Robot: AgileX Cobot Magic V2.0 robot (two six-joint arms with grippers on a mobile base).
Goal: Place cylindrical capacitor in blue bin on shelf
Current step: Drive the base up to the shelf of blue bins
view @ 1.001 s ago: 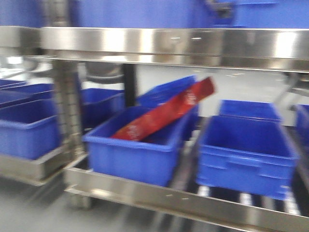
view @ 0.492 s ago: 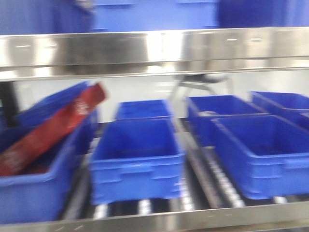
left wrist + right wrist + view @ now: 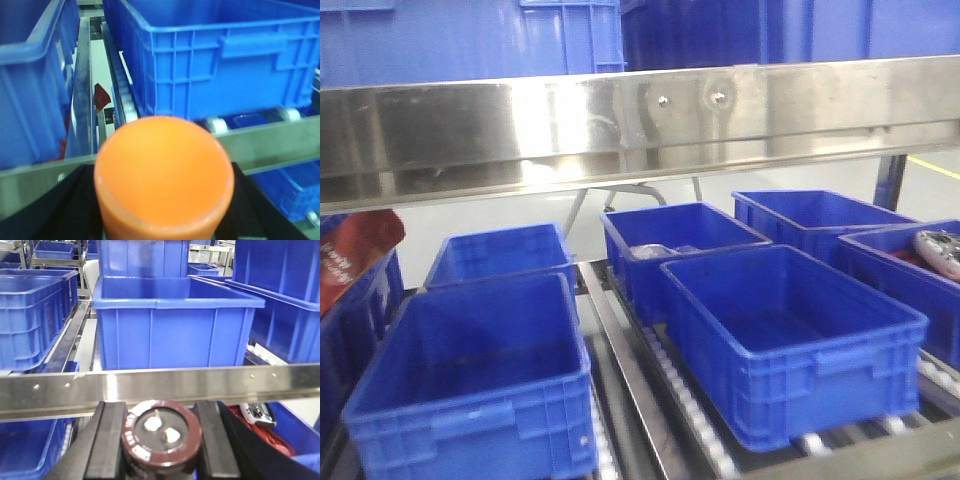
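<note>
Stainless steel dominates the front view, where the shelf (image 3: 620, 120) shows a broad, reflective rail above a roller tier lined with blue bins. A red packet (image 3: 350, 262) pokes out of the leftmost one. Only the wrist views show the grippers and what they carry.

In the right wrist view, the right gripper (image 3: 161, 440) is clamped on the cylindrical capacitor (image 3: 161, 435). Its black fingers (image 3: 107, 442) press both sides of the dark brown sleeve, and the silvery top with its two terminals faces the camera. Just beyond the gripper runs a steel front rail (image 3: 160, 385). Straight ahead past that, a blue bin (image 3: 175, 325) sits on the tier, with more bins to either side. Below the rail, to the gripper's right, a lower bin holds red wires (image 3: 262, 437) and a grey tool (image 3: 257, 414).

The left wrist view shows the left gripper (image 3: 164, 205) closed around an orange cylinder (image 3: 164, 170), with dark fingers (image 3: 75, 210) flanking it. Another rail (image 3: 270, 142) lies just ahead of the gripper, and a blue bin on white rollers (image 3: 216, 124) stands beyond it, slightly to the right.
</note>
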